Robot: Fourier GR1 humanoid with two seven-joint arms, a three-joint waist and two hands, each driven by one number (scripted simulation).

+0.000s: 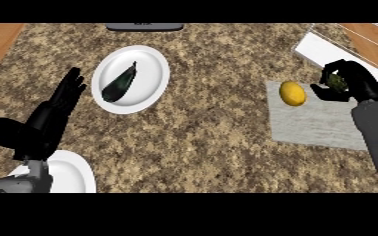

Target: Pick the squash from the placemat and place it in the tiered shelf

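Head view, looking steeply down on a speckled brown stone bench (214, 130) with strips of wood showing at its upper left and upper right corners. A grey placemat (317, 122) lies at the right; on its left part rests a yellow lemon (293, 93). A white plate (144, 60) left of centre carries a dark eggplant (119, 82) lying aslant. A second white plate (74, 172) sits at the lower left, partly covered by the left forearm. The right hand (353, 82) is over the placemat's upper right edge, its fingers curled round a small dark green squash (337, 81), of which only a patch shows between them. The left hand (55, 110) rests at the left, fingers straight and pointing up, holding nothing. A white slanted panel (325, 50), probably part of the tiered shelf, is cut by the right margin; a dark grey object (144, 27) at the top edge is too cropped to identify.
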